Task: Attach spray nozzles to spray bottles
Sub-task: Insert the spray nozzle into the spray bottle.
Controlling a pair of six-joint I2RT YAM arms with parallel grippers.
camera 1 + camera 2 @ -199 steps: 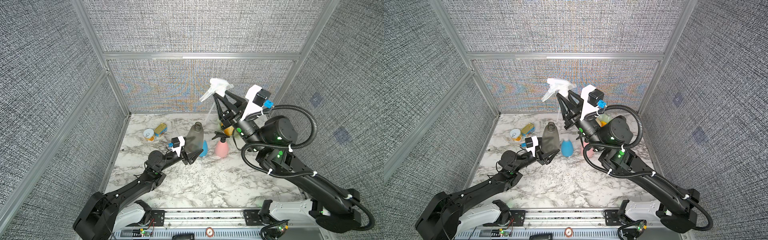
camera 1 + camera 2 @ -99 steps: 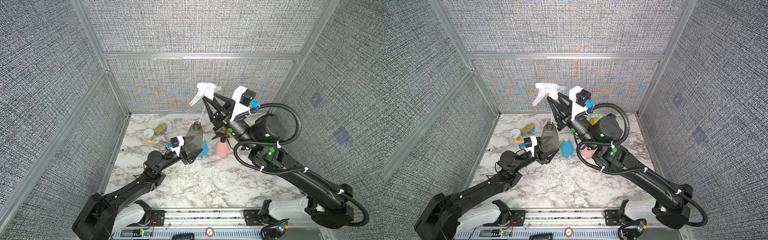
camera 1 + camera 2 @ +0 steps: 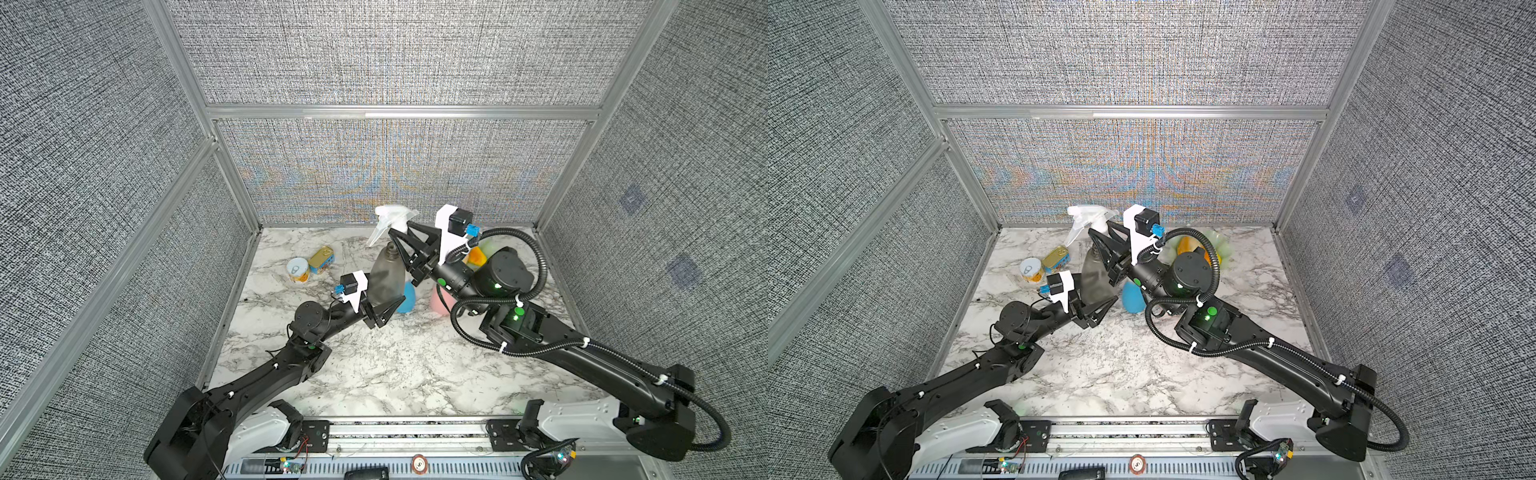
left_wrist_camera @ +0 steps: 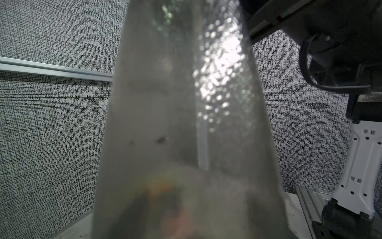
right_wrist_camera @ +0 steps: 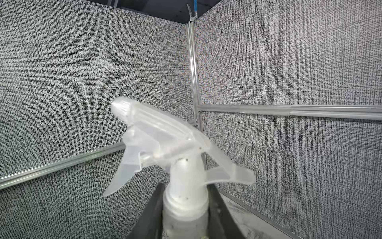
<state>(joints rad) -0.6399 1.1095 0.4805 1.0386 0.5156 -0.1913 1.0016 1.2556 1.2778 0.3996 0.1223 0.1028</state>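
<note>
- The left gripper clasped the lower body of the smoky grey spray bottle, which was held roughly upright well above the table. That hold probably had to be firm, or the bottle would turn along with the collar.
- In the left wrist view a pale dip tube showed through the bottle wall, so it seemed to be already inside. A straight descent would keep it from bending.
- At the bottle's open neck, the right gripper was clenched on the collar of the translucent white spray nozzle. Whether collar and neck touched could not be told. The collar should be centred and level on the neck before any twist, to avoid cross-threading.
- The blue spray bottle sat on the table, lower than the grey one, and the pink spray bottle was partly hidden under the right arm. The right arm's wrist needed to stay clear of both.
- Two tin cans stood close together, farther back.
</note>
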